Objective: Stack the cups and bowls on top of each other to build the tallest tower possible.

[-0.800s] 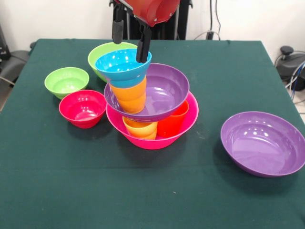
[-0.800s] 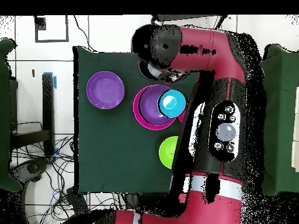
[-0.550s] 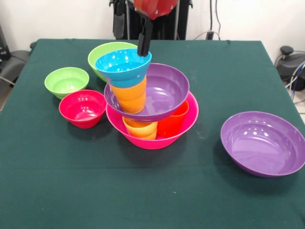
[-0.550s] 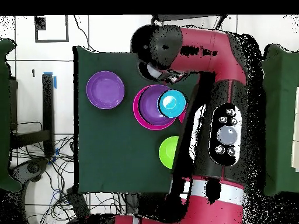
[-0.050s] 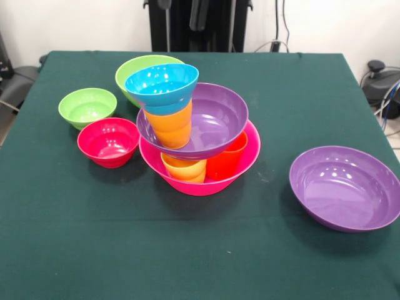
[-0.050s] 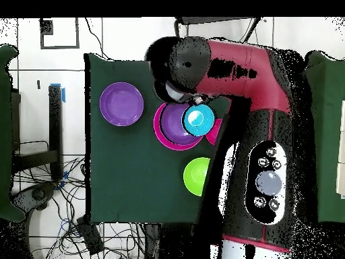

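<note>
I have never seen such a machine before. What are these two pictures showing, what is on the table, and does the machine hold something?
One picture looks across a green table; the other looks straight down on it. The large red and black shape in the overhead picture is a robot arm. Its claw barely shows at the top of the front picture, too little to tell if it is open, and nothing hangs from it.

In the middle stands a tower: a pink bowl holding two cups, a purple bowl on them, an orange cup in it, and a blue bowl on top. Standing apart are a second purple bowl, a red bowl and two green bowls.
</note>
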